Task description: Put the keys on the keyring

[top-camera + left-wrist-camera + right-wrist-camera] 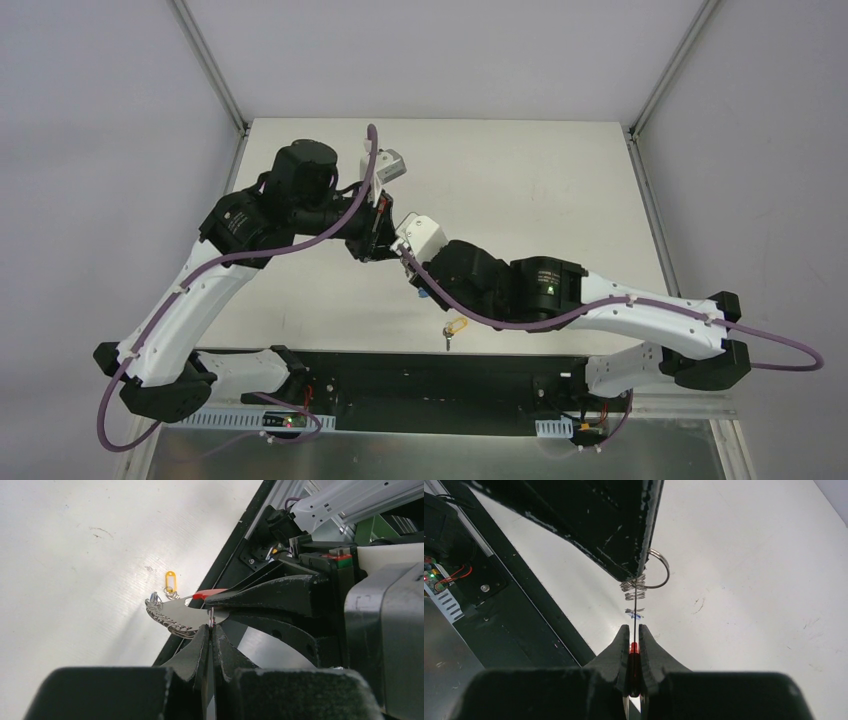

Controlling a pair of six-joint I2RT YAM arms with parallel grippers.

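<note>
The right gripper [634, 632] is clamping fully shut on the red strap [634, 656] of the keyring [642, 582], with the strap edge-on between its pads and no gap showing. Just beyond its fingertips the small blue tag [636, 612] is hanging free, then the short coiled chain [634, 587]. Beyond that the thin silver ring [663, 566] is sitting in the tips of the left gripper [210, 632], which is likewise closing fully on the wire. The two pincers are facing each other tip to tip above the white table [749, 580] and are suspending the keyring between them. The key [455, 328], silver with a yellow oval tag, is lying loose on the table below and to the near side of the right gripper, apart from both pincers and held by neither. Judged from its size, the key is light, rigid and smooth, so it is likely to skid or pivot under a poor pinch. The yellow tag is offering the broader grip, leaving the loop clear for threading. The ring is stiff sprung wire and the chain is slack, so only the ring is giving a steady hold.
</note>
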